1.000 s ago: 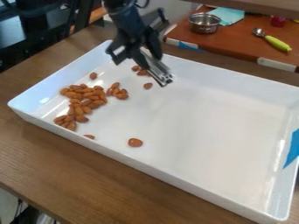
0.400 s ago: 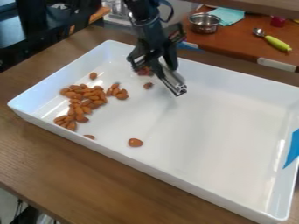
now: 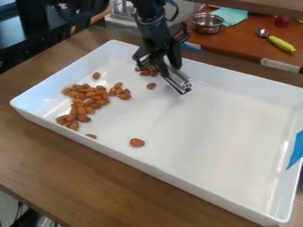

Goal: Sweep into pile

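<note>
The black gripper hangs over the far side of the white tray, left of centre, shut on a silver metal bar that slants down to the right. Many brown almonds lie loosely clustered in the tray's left part. Several more lie near the far wall, partly hidden behind the gripper. A single almond sits left of the bar's lower end. Nearer the front wall are a lone almond and one close against that wall.
The tray's raised walls surround the almonds, and blue tape marks its right wall. Beyond the far wall, a brown board holds a metal pot, a teal cloth and a spoon with a green handle.
The gripper and bar have moved right and slightly toward the front over the past second. The tray and its almonds have shifted very slightly. The almonds keep nearly the same arrangement.
</note>
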You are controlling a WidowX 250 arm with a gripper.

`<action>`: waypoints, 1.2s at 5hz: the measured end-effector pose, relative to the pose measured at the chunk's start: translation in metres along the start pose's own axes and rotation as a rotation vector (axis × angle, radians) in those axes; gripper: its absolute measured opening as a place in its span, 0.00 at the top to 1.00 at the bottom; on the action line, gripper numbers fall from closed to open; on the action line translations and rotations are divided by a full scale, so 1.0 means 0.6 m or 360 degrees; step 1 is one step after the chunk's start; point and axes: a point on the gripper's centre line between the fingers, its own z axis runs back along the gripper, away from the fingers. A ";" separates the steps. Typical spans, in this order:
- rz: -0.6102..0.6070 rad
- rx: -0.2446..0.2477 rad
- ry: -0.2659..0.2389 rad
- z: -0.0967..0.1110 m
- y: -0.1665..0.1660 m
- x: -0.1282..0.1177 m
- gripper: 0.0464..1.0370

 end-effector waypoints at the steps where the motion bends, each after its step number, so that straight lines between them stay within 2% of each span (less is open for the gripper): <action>1: -0.0035 -0.0017 -0.0013 -0.003 0.004 0.002 0.72; 2: -0.0058 -0.0019 -0.0004 0.009 0.040 -0.006 0.72; 5: -0.0084 -0.0145 0.0087 0.085 0.096 -0.008 0.72; 6: -0.0239 -0.0163 0.0177 0.087 0.081 -0.037 0.72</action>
